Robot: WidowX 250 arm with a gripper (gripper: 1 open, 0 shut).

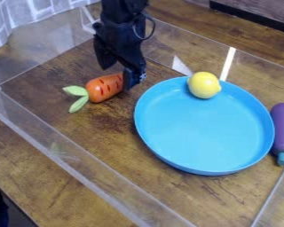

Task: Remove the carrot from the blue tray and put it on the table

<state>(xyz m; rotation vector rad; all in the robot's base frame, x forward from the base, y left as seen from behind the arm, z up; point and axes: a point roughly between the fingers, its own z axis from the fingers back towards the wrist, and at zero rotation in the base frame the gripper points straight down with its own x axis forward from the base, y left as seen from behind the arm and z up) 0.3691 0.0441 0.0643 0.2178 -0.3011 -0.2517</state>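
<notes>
Orange carrot (103, 88) lies on surface (61, 168), off blue tray (209, 124); hand (121, 69) open, empty. Risk: retreating fingers nudge carrot, rolling it back against tray rim.

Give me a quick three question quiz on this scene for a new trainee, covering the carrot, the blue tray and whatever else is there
1. True or false: the carrot lies on the table, outside the blue tray.
2. Which thing sits on the tray? A) the lemon B) the eggplant C) the carrot
3. Fill in: the gripper is above the carrot with its jaws ____.

Key: 1 true. 2 A, the lemon rests near the tray's far rim; the eggplant lies on the table off the tray's right edge. 3 open, nothing held.
</notes>
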